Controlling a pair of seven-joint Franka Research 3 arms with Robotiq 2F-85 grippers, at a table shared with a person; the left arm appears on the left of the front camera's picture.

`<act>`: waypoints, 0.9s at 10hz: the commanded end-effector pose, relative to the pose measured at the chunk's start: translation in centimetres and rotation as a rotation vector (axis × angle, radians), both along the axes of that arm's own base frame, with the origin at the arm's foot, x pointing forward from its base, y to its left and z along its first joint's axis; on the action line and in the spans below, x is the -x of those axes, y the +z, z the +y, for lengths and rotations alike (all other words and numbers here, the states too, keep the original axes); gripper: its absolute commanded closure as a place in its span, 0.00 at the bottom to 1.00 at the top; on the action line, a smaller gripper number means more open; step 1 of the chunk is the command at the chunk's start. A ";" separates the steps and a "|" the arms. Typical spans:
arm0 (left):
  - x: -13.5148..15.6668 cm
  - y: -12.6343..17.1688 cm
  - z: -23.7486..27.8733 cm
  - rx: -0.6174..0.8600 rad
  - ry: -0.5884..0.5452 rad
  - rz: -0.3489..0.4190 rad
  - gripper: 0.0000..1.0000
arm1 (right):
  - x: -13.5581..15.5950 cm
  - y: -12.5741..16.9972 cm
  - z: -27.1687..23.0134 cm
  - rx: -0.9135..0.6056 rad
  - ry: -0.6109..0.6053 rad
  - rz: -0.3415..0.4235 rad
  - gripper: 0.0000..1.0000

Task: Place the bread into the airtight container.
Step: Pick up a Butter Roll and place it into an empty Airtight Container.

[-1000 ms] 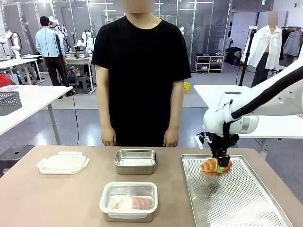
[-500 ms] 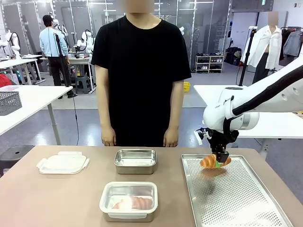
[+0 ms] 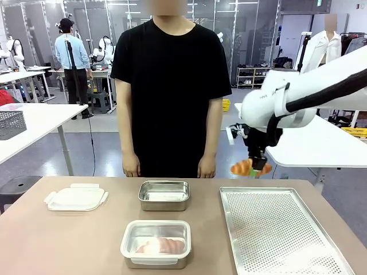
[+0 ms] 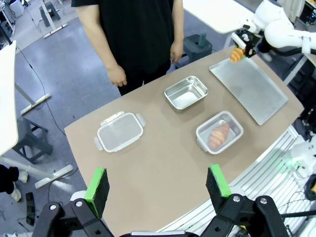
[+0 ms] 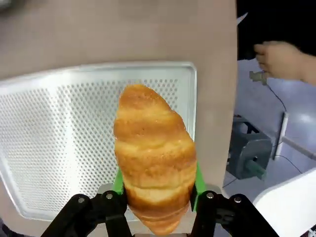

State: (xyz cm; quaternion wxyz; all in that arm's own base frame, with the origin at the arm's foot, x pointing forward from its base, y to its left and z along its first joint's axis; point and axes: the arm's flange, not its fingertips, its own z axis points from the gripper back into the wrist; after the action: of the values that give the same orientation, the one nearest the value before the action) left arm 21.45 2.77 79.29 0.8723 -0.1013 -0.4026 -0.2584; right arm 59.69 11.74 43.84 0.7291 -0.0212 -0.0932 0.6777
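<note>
- Above the far edge of the perforated tray (image 3: pixel 281 229), toward its left corner, the right gripper (image 3: pixel 256 166) hangs well clear of the table (image 3: pixel 57 240). Its jaws are closed on a croissant (image 3: pixel 243 168).
- Relation of bread to tool: the croissant sits crosswise between the two green pads, gripped near its middle. In the front view one end projects to the left of the fingers.
- Right wrist view: the croissant stands lengthwise between the pads, with the tray's rounded corner and a strip of table below it. A person's hand (image 5: pixel 282 60) shows at the upper right.
- Left wrist view: the whole layout appears from high above the table's near edge. The left gripper (image 4: pixel 157 185) is spread wide and holds nothing.
- Same view, from the tray side: the tray, the airtight container (image 4: pixel 200 136) at the near side, a steel pan (image 4: pixel 186 92) beyond it, and a lid (image 4: pixel 120 131) lying apart at the other end.
- Front view: the person (image 3: pixel 170 86) stands at the far side, arms down, hands off the table.
- Appearance of the bread: golden brown, glossy, ridged in bands, and tapering toward each end.
- The airtight container is covered and holds a second croissant (image 3: pixel 162 246). The gripped croissant is well apart from it, up and to the right.
</note>
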 end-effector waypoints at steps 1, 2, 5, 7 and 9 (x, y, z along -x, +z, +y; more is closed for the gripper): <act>0.0 0.1 -0.1 0.001 0.002 0.001 0.00 | 0.5 0.6 4.7 -0.009 -0.074 0.014 0.37; 0.0 0.1 -0.1 0.001 0.002 0.001 0.00 | 0.8 1.2 7.9 -0.047 -0.104 -0.016 0.37; 0.0 0.1 -0.1 0.001 0.002 0.001 0.00 | 1.8 0.8 15.8 -0.030 -0.079 0.045 0.37; 0.0 0.1 -0.1 0.001 0.002 0.001 0.00 | 2.1 0.5 20.4 -0.004 -0.116 0.034 0.37; 0.0 0.1 -0.1 0.001 0.002 0.001 0.00 | 2.3 -0.1 24.0 0.025 -0.165 0.026 0.37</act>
State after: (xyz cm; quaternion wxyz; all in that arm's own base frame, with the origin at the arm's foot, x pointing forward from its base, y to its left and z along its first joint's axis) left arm 21.45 2.76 79.29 0.8723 -0.1012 -0.4026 -0.2585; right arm 56.45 34.28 43.56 0.7679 -0.0141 -0.0840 0.6349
